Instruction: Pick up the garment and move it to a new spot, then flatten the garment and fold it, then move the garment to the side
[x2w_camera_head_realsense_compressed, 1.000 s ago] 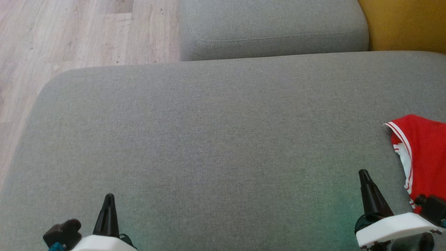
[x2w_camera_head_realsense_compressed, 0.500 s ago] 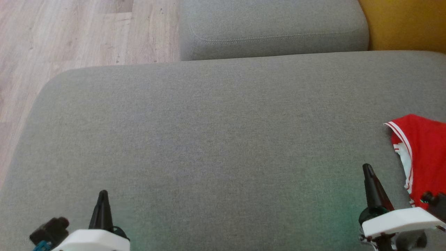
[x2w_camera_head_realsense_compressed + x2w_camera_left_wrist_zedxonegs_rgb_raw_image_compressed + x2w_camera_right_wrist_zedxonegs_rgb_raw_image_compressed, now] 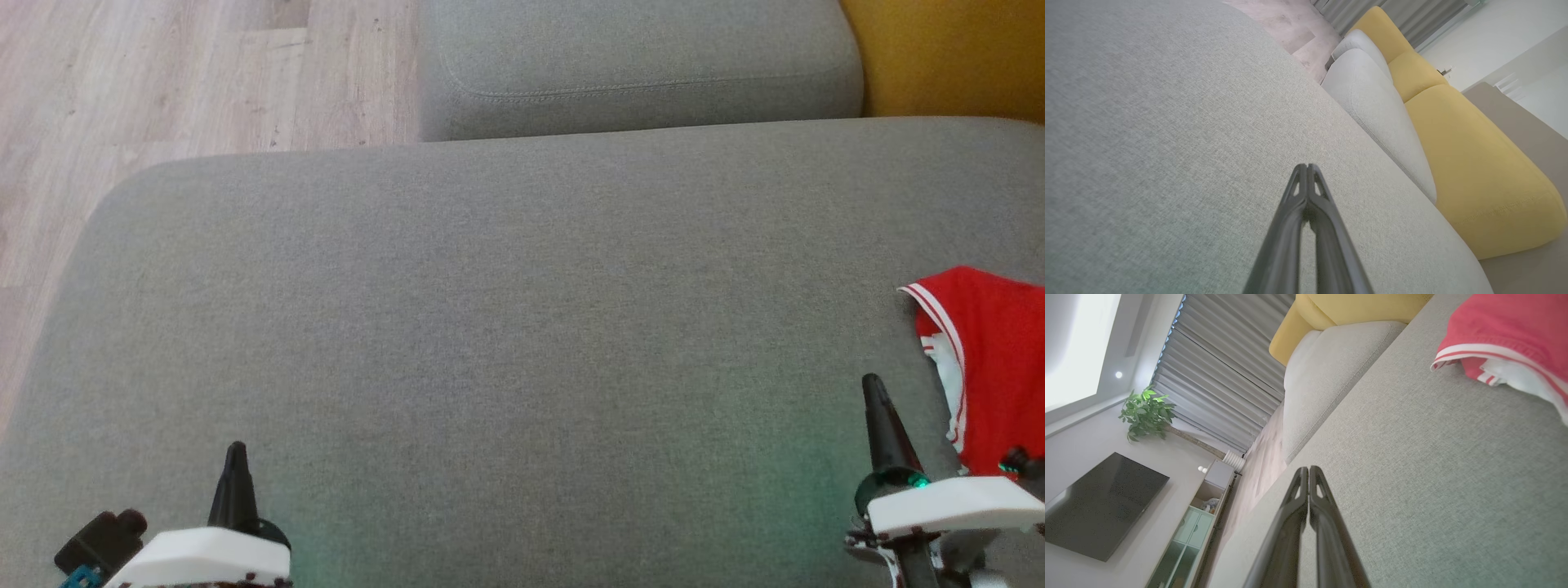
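Open passage over the wide grey seat cushion (image 3: 506, 310); at its right edge, red garment (image 3: 1000, 367); behind, second grey cushion (image 3: 637, 73).

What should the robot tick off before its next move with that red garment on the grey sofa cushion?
1. Sight of the red garment: ok, at the right edge of the grey cushion, partly cut off in the head view.
2. Empty left gripper: ok, shut on nothing.
3. Empty right gripper: ok, shut, fingers apart from the garment.
4. Jaws open for a grasp: not ok, both shut.
5. Garment folded: cannot tell.
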You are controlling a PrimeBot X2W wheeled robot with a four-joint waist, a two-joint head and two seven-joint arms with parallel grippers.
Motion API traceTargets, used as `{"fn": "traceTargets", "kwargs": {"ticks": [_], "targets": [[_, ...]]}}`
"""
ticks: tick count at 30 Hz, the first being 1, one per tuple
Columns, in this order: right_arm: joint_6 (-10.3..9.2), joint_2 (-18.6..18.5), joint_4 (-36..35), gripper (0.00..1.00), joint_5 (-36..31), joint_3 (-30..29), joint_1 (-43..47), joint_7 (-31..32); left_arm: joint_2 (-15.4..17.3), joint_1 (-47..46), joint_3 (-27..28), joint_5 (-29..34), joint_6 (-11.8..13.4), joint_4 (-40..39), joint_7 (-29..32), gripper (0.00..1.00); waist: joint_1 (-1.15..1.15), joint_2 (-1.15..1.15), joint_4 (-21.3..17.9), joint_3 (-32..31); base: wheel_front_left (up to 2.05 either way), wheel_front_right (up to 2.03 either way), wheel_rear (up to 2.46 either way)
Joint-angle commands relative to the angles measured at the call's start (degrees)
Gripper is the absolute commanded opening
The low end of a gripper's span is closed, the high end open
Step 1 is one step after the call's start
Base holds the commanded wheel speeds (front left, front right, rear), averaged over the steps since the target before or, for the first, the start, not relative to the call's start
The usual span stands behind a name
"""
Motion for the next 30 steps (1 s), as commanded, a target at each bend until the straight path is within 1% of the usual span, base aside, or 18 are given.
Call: {"fn": "traceTargets", "kwargs": {"ticks": [1, 18, 30], "targets": [[-0.01, -1.5, -1.4, 0.0, 2.0, 0.2, -3.1, -0.4, 0.1, -3.5, 2.3, -1.6, -0.8, -1.5, 0.3, 0.0, 0.0, 0.0, 0.0, 0.0, 0.0, 0.0, 0.0], [-0.02, -1.6, 1.4, 0.0, 13.8, -0.6, -5.7, -0.1, -1.8, -5.4, 5.9, -12.2, -3.4, -0.4, 2.4, 0.0, 0.0, 0.0, 0.0, 0.1, 0.0, 0.0, 0.0], [-0.02, -1.6, 3.2, 0.0, 21.1, -1.1, -7.4, 0.1, -3.0, -6.5, 8.1, -18.6, -5.1, 0.3, 3.8, 0.0, -0.01, 0.0, 0.0, 0.2, 0.0, 0.0, 0.0]]}}
